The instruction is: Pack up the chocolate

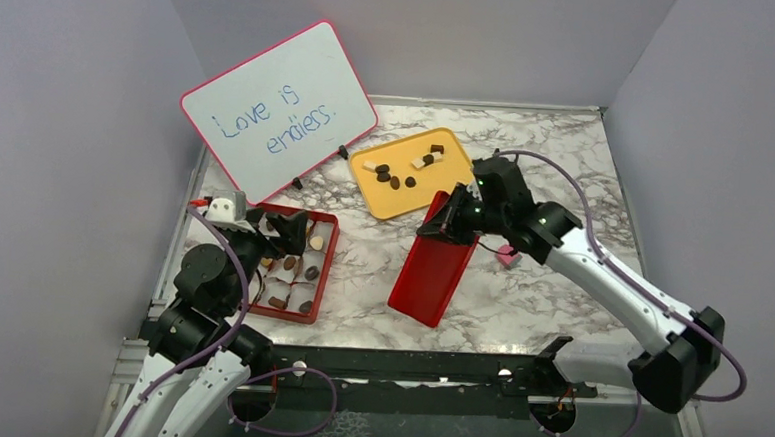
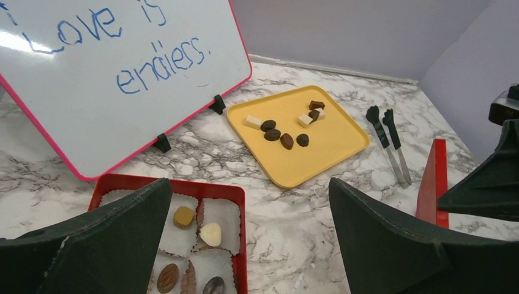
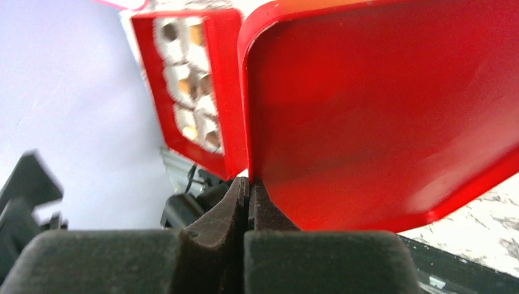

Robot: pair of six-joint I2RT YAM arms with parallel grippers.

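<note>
Pinching the red lid (image 1: 431,271) by its top edge, the right gripper (image 3: 249,187) is clamping it tight and tilted; such a thin hold is risking a slip. The left gripper (image 2: 250,187) is hanging wide open, empty, over the red box (image 1: 327,263). Chocolate (image 1: 395,182) is lying on the yellow tray (image 1: 453,172) just beyond the lid, more sitting in the box.

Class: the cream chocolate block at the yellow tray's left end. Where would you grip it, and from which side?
Come straight down on the cream block and pinch its two long flat sides: it lies flat on the yellow tray, its right end up against a dark chocolate.
</note>
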